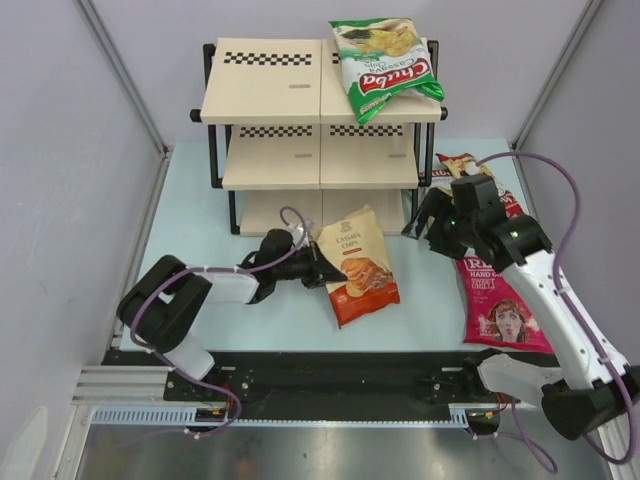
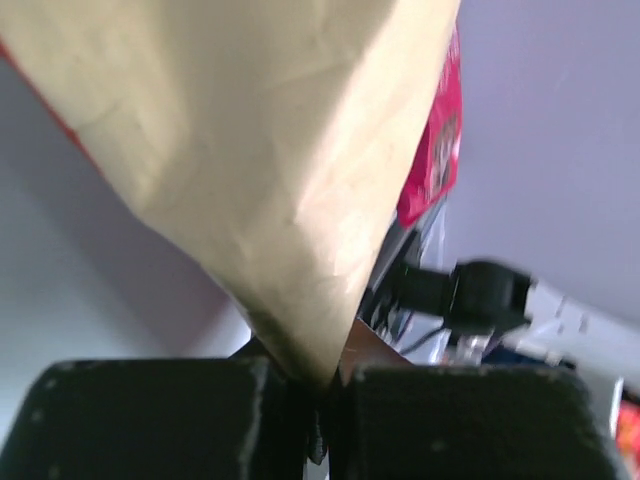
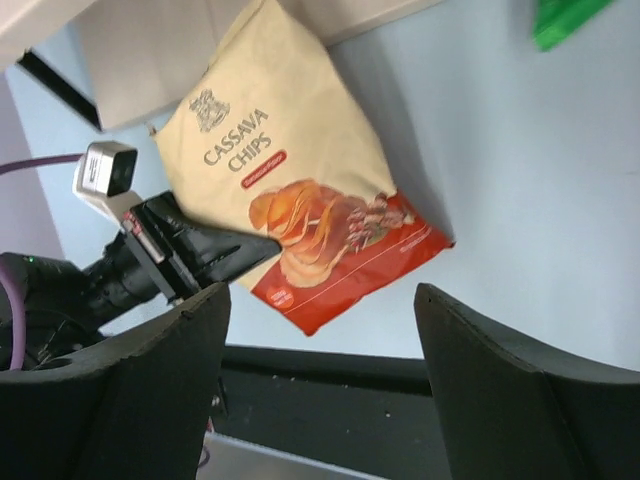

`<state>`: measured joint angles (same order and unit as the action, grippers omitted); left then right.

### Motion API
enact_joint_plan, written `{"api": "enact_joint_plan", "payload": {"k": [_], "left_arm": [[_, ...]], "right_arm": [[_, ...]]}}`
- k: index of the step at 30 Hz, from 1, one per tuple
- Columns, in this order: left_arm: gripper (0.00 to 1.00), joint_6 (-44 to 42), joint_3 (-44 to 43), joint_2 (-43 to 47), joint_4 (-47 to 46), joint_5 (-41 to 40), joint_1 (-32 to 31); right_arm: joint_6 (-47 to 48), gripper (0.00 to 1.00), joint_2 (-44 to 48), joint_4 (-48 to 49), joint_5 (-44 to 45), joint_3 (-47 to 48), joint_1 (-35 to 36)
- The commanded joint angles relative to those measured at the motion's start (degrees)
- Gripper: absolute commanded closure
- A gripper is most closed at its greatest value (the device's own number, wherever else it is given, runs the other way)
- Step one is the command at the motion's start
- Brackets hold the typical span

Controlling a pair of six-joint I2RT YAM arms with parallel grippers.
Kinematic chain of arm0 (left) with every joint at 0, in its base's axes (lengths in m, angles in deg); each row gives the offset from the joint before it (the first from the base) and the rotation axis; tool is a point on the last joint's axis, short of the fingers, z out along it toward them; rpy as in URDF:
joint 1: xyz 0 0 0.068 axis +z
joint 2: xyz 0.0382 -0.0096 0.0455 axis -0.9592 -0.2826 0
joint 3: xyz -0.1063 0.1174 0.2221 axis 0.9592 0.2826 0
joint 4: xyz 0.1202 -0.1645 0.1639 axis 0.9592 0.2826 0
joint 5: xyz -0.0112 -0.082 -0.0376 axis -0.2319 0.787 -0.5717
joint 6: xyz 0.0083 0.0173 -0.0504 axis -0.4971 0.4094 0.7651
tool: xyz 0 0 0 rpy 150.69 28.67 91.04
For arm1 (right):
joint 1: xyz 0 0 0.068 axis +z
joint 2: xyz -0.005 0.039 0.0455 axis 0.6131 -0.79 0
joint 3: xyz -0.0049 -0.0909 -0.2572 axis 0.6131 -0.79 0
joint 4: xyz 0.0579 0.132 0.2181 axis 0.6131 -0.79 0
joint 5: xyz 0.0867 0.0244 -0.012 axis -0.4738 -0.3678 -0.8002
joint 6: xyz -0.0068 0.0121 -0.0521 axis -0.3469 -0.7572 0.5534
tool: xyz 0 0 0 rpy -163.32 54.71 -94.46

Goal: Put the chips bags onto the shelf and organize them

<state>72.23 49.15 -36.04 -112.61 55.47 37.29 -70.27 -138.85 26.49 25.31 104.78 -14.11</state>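
1 cassava bag (image 1: 358,262) was held over the table (image 1: 200,235) near the shelf (image 1: 262,90), the left gripper (image 2: 320,395) clamped on its left edge; the right gripper (image 3: 322,295) had its jaws apart, empty; light, soft and slippery, the bag seemed best held by the seam.

We note a pale blue table (image 1: 200,230), grey panel walls (image 1: 60,150) around it, and a black mounting strip (image 1: 330,372) along its near edge.

The Chuba bag (image 1: 385,65) lies atop the shelf (image 1: 270,85), the cassava bag (image 1: 358,265) before it.
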Motion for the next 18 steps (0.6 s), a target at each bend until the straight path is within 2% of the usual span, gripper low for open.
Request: {"api": "enact_joint_plan", "payload": {"k": [1, 2, 6, 9, 13, 18], "left_arm": [[1.00, 13.02, 3.69, 4.02, -3.28, -7.41, 1.84], [1.00, 14.89, 5.09, 4.72, -4.16, -8.63, 2.19], [1.00, 20.96, 6.50, 7.52, -3.39, -12.23, 2.45], [1.00, 25.35, 7.82, 10.51, -1.71, -15.48, 3.07], [1.00, 33.95, 10.81, 13.68, -5.91, -18.82, 4.30], [1.00, 35.48, 10.12, 18.17, -1.29, -22.17, 5.62]], "right_arm": [[3.21, 0.20, -7.24, 6.26, -14.04, -0.45, 0.03], [3.21, 0.20, -8.57, 6.61, -17.19, -0.63, 0.29], [3.21, 0.18, -13.49, 7.22, -19.59, -1.24, 3.45], [4.18, 0.13, -15.96, 7.66, -21.79, -2.47, 4.77], [3.40, 0.10, -17.89, 9.76, -25.38, -6.41, 4.33], [1.11, 0.08, -18.86, 14.87, -29.09, -11.08, 4.16]]}}
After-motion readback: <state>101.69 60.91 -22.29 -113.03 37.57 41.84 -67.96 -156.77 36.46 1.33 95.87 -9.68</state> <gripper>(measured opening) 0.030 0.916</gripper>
